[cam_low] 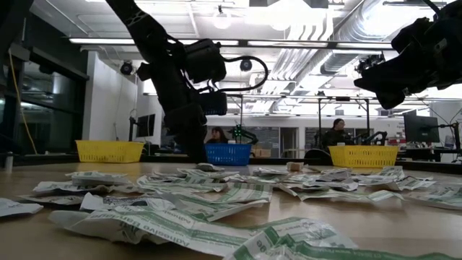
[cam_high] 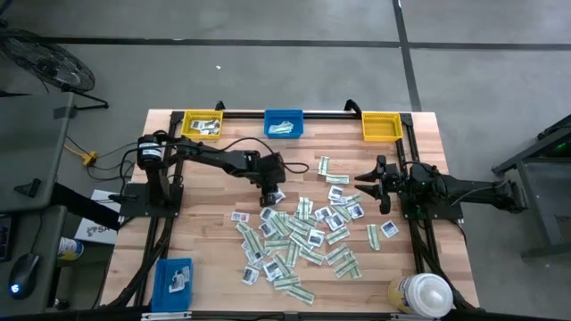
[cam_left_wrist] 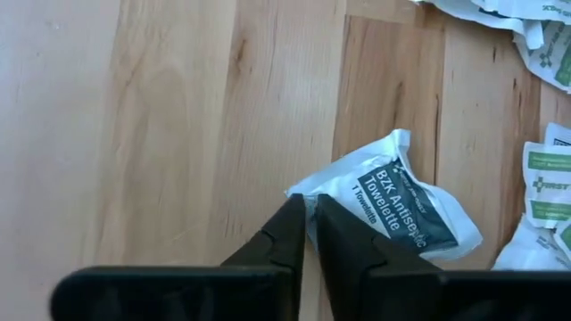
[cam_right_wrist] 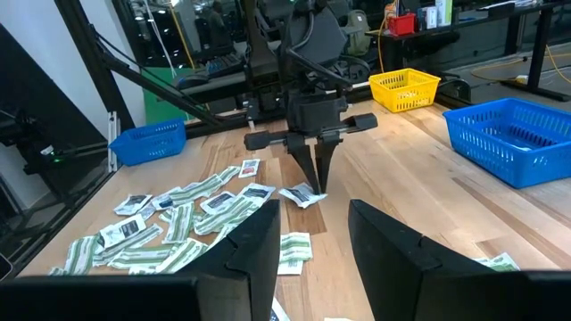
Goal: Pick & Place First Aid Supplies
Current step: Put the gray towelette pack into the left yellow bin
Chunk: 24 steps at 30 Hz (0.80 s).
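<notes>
The left gripper (cam_left_wrist: 310, 234) is down at the wooden table (cam_left_wrist: 178, 134), its fingers pinched nearly together on the edge of a white towelette packet (cam_left_wrist: 406, 209) lying just ahead of them. The right gripper (cam_right_wrist: 312, 232) hangs above the table, fingers apart, holding nothing.

A crumpled white packet (cam_left_wrist: 406, 203) pinched at the left gripper's (cam_left_wrist: 310, 234) fingertips reads "BZK Antiseptic Towelette" and "1 Towelette" in white on dark blue.

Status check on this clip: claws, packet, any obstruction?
Left claw down at the table, shut on antiseptic towelette packet by its edge. Right claw open, raised, waiting. Packet pile close alongside; nothing blocking.
</notes>
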### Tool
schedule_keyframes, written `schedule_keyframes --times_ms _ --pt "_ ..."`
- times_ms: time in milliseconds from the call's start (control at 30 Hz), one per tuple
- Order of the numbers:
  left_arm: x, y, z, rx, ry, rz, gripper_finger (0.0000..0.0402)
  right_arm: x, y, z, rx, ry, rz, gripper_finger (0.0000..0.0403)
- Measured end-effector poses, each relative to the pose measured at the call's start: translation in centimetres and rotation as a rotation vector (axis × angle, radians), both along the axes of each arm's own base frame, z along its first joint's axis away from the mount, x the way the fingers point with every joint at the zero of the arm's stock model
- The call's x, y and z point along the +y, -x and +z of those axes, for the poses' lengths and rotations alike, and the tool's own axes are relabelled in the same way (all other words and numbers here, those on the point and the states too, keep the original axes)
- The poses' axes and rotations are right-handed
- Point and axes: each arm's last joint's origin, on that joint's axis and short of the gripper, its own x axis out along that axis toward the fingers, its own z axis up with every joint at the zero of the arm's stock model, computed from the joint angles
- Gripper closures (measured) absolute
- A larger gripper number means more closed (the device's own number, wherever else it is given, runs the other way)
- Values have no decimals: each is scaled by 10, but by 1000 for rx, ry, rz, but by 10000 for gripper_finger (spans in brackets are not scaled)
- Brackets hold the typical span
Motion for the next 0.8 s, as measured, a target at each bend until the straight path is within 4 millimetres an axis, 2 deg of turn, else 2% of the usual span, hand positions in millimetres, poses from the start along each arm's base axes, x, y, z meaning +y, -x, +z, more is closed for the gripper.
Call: schedule_keyframes --times_ms 100,367,800 --pt "0 0 0 -3 15 -7 397 0 0 0 0 0 0 274" --pt "2 -1 3 -10 25 10 401 0 0 0 0 0 0 274" --pt "19 -10 53 7 51 49 401 0 0 0 0 0 0 274"
